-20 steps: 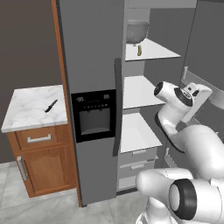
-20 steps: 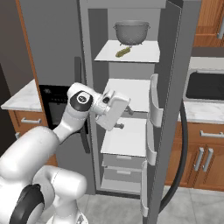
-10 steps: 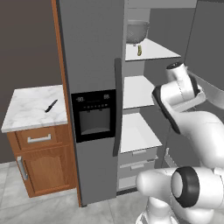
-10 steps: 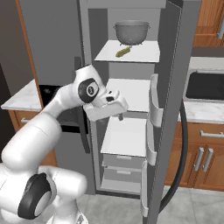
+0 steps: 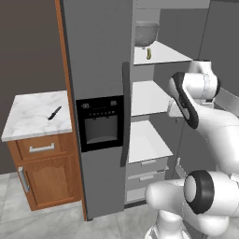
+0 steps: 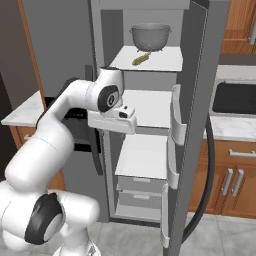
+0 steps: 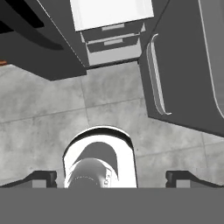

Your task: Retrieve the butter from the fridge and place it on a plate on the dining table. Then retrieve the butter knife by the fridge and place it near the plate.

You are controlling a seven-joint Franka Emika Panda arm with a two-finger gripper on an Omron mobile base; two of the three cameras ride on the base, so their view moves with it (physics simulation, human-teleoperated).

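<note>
In the left base view the fridge (image 5: 100,70) stands tall, a smooth matte grey slab with a black dispenser panel (image 5: 100,123) and a dark vertical handle; its right door is open onto flat white shelves. On the top shelf (image 5: 158,53) the butter (image 5: 149,54), a small slim yellow-olive stick, lies just in front of a perforated grey metal colander (image 5: 146,33). Left of the fridge, a small wooden cabinet carries a grey-veined marble worktop (image 5: 35,114), and the butter knife (image 5: 54,112), thin and nearly black, lies flat on it.

In the right base view the butter (image 6: 140,59) lies at the front left of the top shelf, below the colander's round bowl (image 6: 150,37). The open door (image 6: 192,115) shows curved white bins along its inner face. The arm's white hand sits at the height of the middle shelf (image 6: 145,107), at its left edge; the fingers are not clear here.

In the hand view the end effector (image 7: 112,179) points down at mottled grey floor tiles (image 7: 113,113), its two dark fingertips (image 7: 41,178) wide apart, holding nothing. Grey drawers (image 7: 114,41) show at the top.
</note>
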